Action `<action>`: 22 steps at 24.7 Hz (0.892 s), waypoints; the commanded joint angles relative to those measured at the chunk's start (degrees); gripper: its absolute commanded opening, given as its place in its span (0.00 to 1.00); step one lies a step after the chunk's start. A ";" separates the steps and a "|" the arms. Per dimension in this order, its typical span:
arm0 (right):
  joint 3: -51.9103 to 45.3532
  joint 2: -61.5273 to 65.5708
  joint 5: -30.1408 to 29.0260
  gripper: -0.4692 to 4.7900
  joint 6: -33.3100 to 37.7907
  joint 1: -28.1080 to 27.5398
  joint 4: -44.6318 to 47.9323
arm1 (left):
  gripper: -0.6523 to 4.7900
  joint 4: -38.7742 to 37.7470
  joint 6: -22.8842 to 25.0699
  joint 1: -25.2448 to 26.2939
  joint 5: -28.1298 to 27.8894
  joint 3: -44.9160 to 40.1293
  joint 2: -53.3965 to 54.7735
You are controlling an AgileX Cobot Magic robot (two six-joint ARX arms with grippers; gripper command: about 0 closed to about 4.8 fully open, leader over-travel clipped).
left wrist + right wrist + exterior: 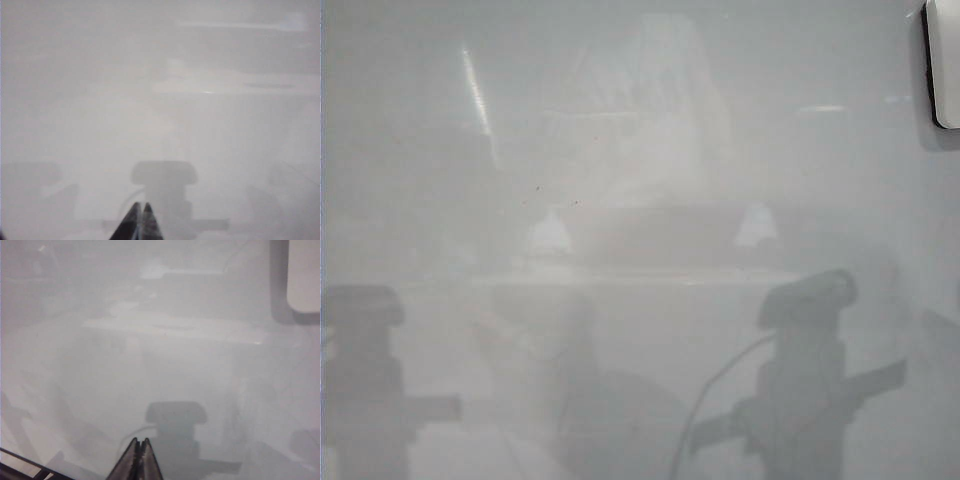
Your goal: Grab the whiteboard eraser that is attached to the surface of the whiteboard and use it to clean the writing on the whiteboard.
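With the whiteboard [640, 300] showing no red writing, the whiteboard eraser [945, 60] sits at its far right corner, while the left end effector [141, 222] and right end effector [138, 460] hang closed and empty, still moving.

The small white rounded plastic whiteboard eraser [945, 60] sits on the large glossy pale whiteboard [640, 160], at its far right corner; both grippers [141, 220] [139, 457] hang over the board's near part, well apart from the eraser.
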 commanded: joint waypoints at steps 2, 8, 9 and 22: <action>-1.51 0.00 -0.13 0.08 -0.04 0.07 0.83 | 0.11 0.31 -0.74 -0.09 -0.59 0.31 0.00; -2.32 0.00 -0.52 0.08 0.04 0.07 0.61 | 0.11 0.04 -0.72 -0.11 5.46 0.31 0.00; -2.32 0.00 -0.31 0.08 0.02 0.07 0.52 | 0.11 -0.24 -0.72 -0.09 5.46 0.31 0.00; -2.86 0.02 9.16 0.08 -4.50 -0.07 -2.78 | 0.11 -3.06 -0.74 -0.09 5.70 0.31 0.00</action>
